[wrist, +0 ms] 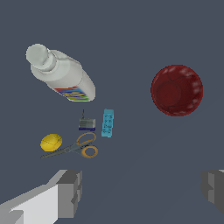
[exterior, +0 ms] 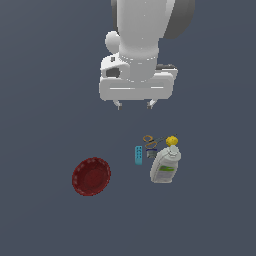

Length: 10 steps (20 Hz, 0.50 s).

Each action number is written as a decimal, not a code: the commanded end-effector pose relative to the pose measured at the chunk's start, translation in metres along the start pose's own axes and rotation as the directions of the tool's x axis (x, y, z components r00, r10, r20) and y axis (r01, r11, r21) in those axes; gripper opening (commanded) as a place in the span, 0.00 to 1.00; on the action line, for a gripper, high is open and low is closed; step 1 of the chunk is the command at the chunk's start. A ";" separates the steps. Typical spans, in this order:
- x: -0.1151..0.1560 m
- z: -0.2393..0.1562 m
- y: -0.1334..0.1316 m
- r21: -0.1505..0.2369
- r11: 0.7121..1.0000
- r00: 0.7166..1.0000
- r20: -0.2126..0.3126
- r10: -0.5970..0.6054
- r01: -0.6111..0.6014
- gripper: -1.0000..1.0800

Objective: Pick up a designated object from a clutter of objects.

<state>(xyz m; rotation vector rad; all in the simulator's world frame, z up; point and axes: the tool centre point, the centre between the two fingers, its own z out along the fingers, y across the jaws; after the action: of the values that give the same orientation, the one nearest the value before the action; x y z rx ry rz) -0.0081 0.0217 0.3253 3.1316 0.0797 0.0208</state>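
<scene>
setting: simulated scene | evidence: featureless grey ground (exterior: 40, 220) | room type: unclear

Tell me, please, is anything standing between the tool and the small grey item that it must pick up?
Nothing visible blocks it. The tool hangs open, high above the clutter. The small grey item lies uncovered, but the teal toy brick, orange-handled scissors and white soap bottle lie close around it.

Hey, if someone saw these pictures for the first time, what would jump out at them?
The big white gripper hangs open above the scene, holding nothing. The dark red bowl sits alone toward the exterior view's left. A tight cluster lies apart from it: white soap bottle, yellow ball, orange-handled scissors, teal toy brick and a tiny grey block.
</scene>
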 end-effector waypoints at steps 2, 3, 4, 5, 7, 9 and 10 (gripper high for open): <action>0.000 0.000 0.000 0.000 1.000 1.000 0.001 -0.001 0.001 0.96; 0.000 0.001 -0.001 0.002 1.000 1.000 0.002 -0.002 0.002 0.96; -0.001 0.002 -0.001 0.004 1.000 1.000 0.004 -0.005 0.005 0.96; -0.001 0.003 -0.002 0.007 1.000 1.000 0.008 -0.008 0.008 0.96; -0.003 0.006 -0.004 0.015 1.000 1.000 0.016 -0.018 0.018 0.96; -0.005 0.007 -0.006 0.021 0.999 0.999 0.023 -0.025 0.025 0.96; -0.006 0.006 -0.006 0.023 0.999 0.999 0.025 -0.028 0.027 0.96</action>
<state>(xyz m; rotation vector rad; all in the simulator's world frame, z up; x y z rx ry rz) -0.0130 0.0268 0.3191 3.1484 0.1158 -0.0133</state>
